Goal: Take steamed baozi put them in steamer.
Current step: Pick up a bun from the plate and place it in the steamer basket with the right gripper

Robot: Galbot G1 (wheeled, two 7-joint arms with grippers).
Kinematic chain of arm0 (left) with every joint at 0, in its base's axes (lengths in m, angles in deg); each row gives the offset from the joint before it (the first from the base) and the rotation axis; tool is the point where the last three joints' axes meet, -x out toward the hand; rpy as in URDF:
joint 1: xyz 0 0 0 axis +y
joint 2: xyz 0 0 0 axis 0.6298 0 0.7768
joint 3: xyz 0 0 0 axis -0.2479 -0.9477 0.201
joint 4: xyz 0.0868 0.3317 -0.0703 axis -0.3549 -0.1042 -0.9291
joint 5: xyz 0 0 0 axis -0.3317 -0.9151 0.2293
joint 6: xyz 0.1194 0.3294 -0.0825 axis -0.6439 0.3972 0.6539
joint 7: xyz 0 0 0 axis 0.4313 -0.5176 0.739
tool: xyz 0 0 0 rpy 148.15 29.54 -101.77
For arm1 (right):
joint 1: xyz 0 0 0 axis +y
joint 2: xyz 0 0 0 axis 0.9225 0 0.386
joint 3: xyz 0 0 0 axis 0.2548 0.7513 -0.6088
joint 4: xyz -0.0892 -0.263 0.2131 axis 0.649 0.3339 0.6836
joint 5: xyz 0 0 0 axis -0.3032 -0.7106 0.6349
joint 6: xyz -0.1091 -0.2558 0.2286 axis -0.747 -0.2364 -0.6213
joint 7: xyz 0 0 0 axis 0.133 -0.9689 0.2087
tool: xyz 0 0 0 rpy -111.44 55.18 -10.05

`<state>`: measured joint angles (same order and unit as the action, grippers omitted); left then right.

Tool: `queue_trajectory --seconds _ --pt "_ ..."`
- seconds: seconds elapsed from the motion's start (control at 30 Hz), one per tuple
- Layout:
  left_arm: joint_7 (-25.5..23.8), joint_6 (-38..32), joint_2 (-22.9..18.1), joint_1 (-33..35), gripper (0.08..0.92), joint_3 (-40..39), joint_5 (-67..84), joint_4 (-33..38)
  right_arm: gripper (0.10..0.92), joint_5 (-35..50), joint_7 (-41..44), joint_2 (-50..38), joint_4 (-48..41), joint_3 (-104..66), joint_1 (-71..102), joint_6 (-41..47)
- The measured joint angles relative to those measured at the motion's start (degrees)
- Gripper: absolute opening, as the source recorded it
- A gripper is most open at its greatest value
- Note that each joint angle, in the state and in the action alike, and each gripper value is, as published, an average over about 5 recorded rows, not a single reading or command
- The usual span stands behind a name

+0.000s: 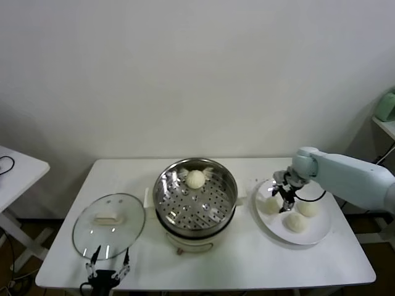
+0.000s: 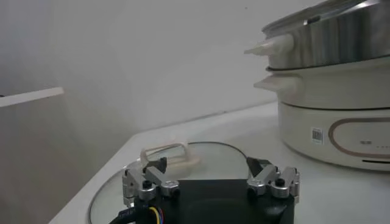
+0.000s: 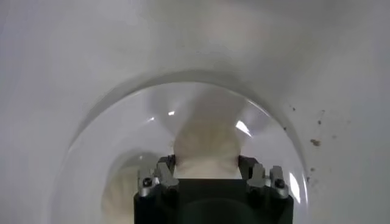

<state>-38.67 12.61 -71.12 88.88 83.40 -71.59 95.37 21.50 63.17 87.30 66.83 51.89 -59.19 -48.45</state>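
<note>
Steel steamer (image 1: pixel 195 198), head view: mid-table, one baozi (image 1: pixel 195 179) inside; three left on plate (image 1: pixel 315 235) at right edge.
Left wrist view: left gripper (image 2: pixel 210 176) spread wide, empty, by lid (image 2: pixel 201 155).
Right wrist view: right gripper (image 3: pixel 207 173) pinching a plate baozi (image 3: pixel 206 143).

Your right arm reached in from the right, its wrist bent downward, and the right gripper (image 1: pixel 286 198) had its fingers (image 3: pixel 166 176) closed in on both sides of a bun. Your left gripper (image 1: pixel 108 266) sat parked at the near left edge, fingers spread wide.
</note>
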Motion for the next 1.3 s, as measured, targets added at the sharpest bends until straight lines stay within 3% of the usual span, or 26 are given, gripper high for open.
queue_trajectory --seconds 0.23,0.63,0.97,1.3 --pt "0.09 -0.03 -0.21 0.30 0.823 -0.44 -0.64 0.41 0.679 4.77 1.77 -2.36 4.55 4.57 -9.73 -1.58" --pt "0.12 -0.03 0.24 0.56 0.823 -1.30 -1.05 0.84 0.679 23.12 0.01 -1.19 17.23 13.93 -29.92 4.93" --pt "-0.10 0.06 0.79 0.61 0.823 -1.41 -1.12 1.34 0.679 36.40 -6.50 6.47 26.29 13.16 -36.89 14.22" --pt "-0.18 0.01 0.67 0.68 0.823 -1.31 -1.16 1.40 0.679 39.70 -11.50 18.25 24.79 9.66 -32.01 20.17"
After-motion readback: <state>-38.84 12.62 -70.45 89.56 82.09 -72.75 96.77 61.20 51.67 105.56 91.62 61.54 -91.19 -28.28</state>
